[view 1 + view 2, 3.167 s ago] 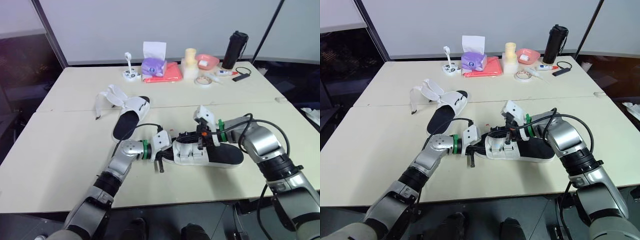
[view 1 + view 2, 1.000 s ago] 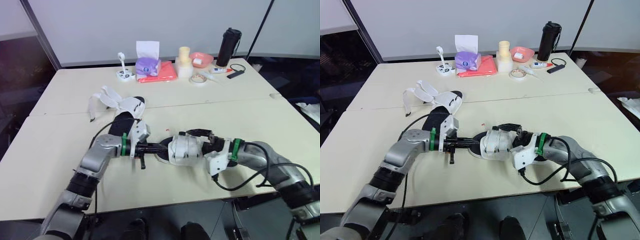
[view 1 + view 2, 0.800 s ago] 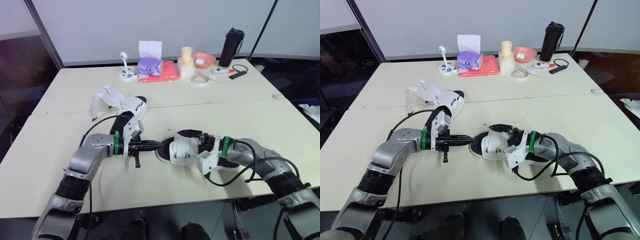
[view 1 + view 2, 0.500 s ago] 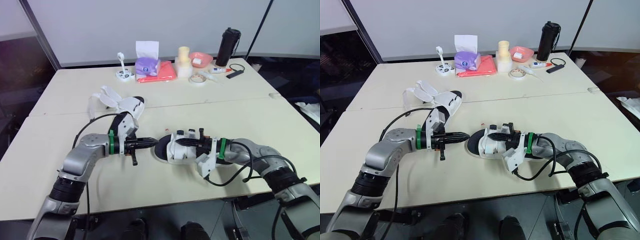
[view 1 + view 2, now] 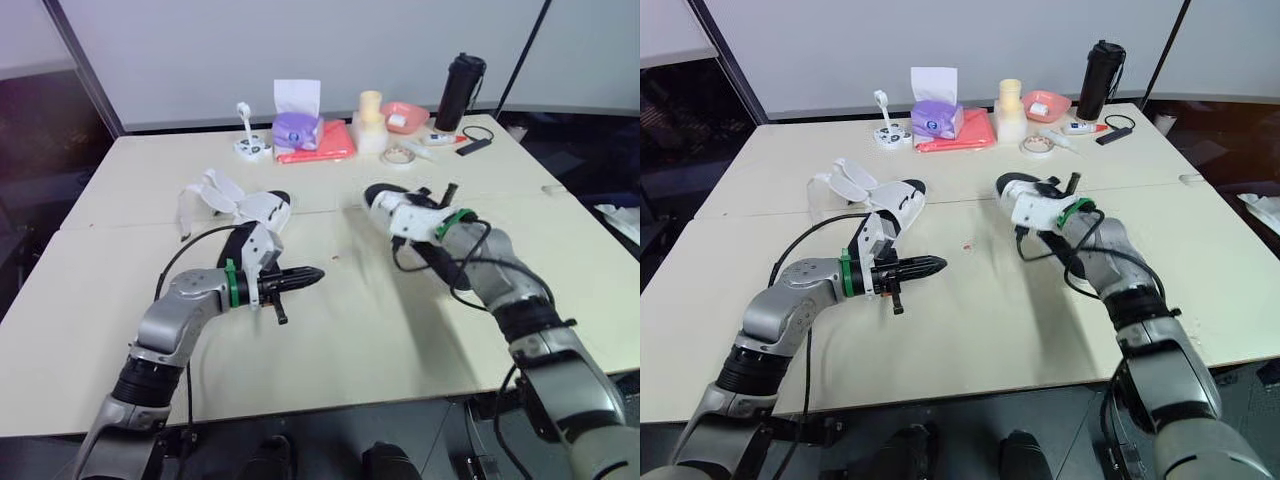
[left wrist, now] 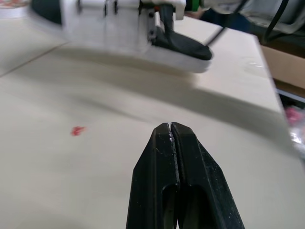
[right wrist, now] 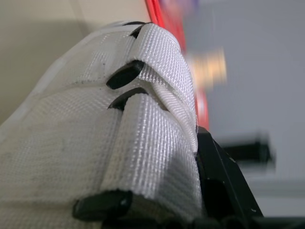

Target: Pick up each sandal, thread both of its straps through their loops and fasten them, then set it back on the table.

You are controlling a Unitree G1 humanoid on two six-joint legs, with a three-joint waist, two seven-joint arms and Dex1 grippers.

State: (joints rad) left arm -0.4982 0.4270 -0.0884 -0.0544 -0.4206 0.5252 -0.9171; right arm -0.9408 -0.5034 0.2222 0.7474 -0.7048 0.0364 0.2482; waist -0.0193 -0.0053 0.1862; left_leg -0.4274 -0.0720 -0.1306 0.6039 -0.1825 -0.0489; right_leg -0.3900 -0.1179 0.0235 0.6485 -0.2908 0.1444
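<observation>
The right jaws carry a white sandal (image 6: 109, 28) clear of the worktop (image 5: 400, 330), over its far middle part. The sandal has a white sole, a black footbed and broad straps (image 7: 143, 119) of coarse woven webbing. Both straps are run through flat black plastic loops (image 7: 125, 74) and folded back on themselves. The jaws seem clamped on the sandal's side, though only one black finger (image 7: 224, 191) shows behind the webbing, and the contact itself is hidden. From the head the sandal is smeared and its outline is hard to read.

The left jaws are pressed fully together with nothing between them. They hover low over bare worktop, well apart from the held sandal, with a small red speck (image 6: 76, 130) on the surface nearby.

A second sandal (image 5: 258, 212) lies flat on the worktop behind the left forearm, which cuts off part of it. Its white straps (image 5: 205, 190) splay loose, away from the footbed. Along the far edge stand a purple tissue box (image 5: 297, 128), a tall black bottle (image 5: 452, 92) and a pink bowl (image 5: 405, 118).
</observation>
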